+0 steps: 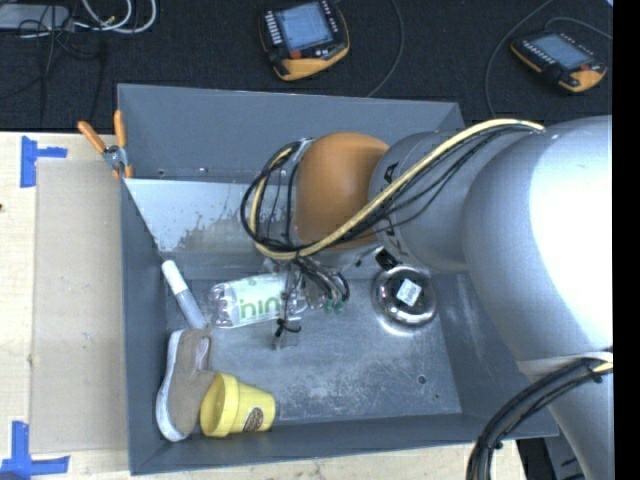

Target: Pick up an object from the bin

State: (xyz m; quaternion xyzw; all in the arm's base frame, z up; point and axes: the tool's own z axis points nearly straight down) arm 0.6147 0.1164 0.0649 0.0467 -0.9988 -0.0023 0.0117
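Observation:
My gripper (287, 326) hangs below the orange cover near the middle of the bin, low over the floor. It stands at the right end of a clear plastic bottle with green lettering (243, 305), which lies flat and points to the left. Whether the gripper touches the bottle I cannot tell. A shiny round metal tin with a small label (404, 297) lies to the gripper's right, partly under the arm.
A white marker pen (182, 293) lies slanted by the left wall. In the front left corner a yellow paper cup (236, 406) lies on its side against a beige slipper-like thing (178, 393). The arm and its cables cover the bin's right and back.

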